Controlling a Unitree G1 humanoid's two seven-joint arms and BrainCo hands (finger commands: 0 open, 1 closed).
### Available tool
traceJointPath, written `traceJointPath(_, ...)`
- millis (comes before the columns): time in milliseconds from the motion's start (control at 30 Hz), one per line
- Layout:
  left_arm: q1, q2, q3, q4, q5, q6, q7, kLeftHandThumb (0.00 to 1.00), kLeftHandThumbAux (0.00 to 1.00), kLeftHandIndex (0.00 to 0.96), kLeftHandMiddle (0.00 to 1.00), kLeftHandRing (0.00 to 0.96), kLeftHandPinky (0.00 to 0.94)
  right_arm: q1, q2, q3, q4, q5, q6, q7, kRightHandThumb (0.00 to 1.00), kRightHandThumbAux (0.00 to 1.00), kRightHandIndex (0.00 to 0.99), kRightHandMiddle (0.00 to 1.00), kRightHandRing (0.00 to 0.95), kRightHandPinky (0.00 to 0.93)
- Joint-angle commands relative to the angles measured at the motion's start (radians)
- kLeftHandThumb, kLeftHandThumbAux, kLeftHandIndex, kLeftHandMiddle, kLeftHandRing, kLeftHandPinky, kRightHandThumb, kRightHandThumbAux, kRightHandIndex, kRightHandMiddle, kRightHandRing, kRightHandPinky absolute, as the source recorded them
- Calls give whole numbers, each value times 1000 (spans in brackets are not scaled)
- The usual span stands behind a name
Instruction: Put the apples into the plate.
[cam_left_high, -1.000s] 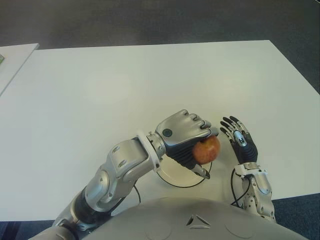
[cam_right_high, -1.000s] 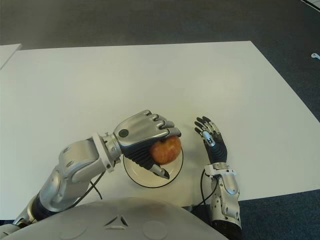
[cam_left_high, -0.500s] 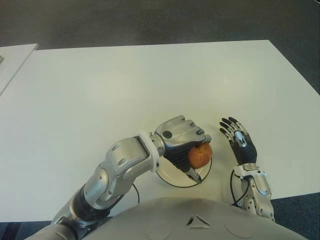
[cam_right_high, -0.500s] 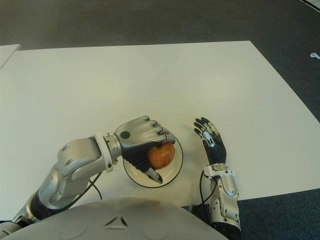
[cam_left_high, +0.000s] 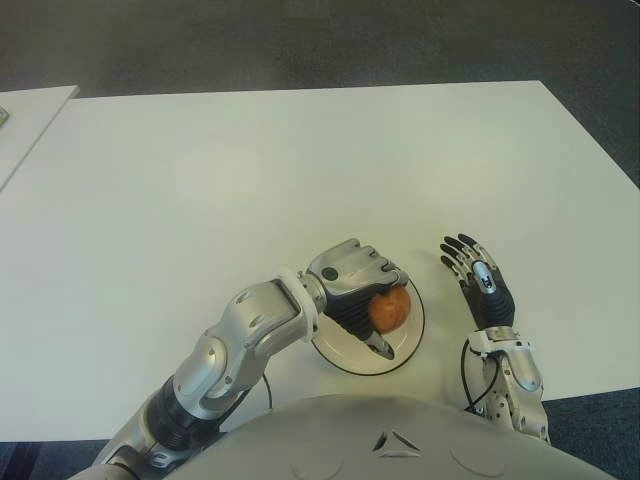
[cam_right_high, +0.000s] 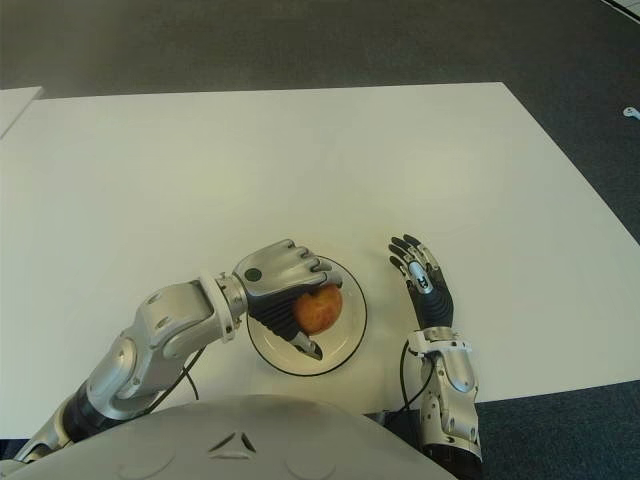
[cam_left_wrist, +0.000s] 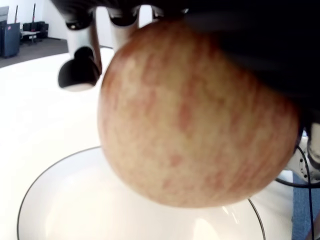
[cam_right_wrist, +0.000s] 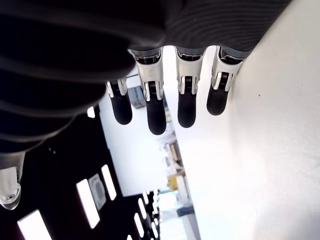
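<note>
Lowered left hand (curled) grips apple.

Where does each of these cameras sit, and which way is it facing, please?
Left eye view: on the head, looking down at the white table; shows both arms and the left hand gripping the apple over the plate.
Right eye view: the same scene from slightly aside; right hand beside the plate.
Left wrist view: close under its own fingers, facing apple and plate.
Right wrist view: along its straight fingers.
Both eye views share almost everything.
</note>
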Motion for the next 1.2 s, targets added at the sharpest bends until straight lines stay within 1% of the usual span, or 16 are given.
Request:
traceJointPath(33, 25, 17, 17, 36, 20, -44, 98, 743, 690, 446, 855, 869, 883, 2, -1, -2, 11, 0, 10, -3, 298, 453, 167, 236, 168, 130)
traceJointPath(200, 30, 21, 22, 47, 31, -59, 116, 742, 689, 448, 858, 869, 882, 2, -1, -4, 9, 0, 12, -5, 297, 452, 167, 234, 165, 125)
traceJointPath(467, 50, 24, 31, 54, 36, -42, 79, 739, 689, 447, 852, 871, 873, 3, -4, -5, 8, -3, 16, -9, 300, 461, 168, 226, 160, 132)
traceJointPath(700, 57, 15, 31, 60, 62, -21, 66, 737, 691, 443, 853, 870, 870, 1, -8, -9, 5, 11, 40, -9, 308, 482, 164, 219, 156, 131)
traceJointPath(933, 67, 22, 29, 86, 82, -29, 95, 733, 690, 440, 847, 867, 848, 0, -15, -11, 5, 11, 51, -7, 304, 503, 153, 215, 158, 127)
traceJointPath(1200, 62, 37, 34, 110, 86, -65, 138, 729, 689, 438, 844, 871, 857, 0, -22, -11, 10, 10, 54, -8, 311, 506, 152, 208, 162, 145)
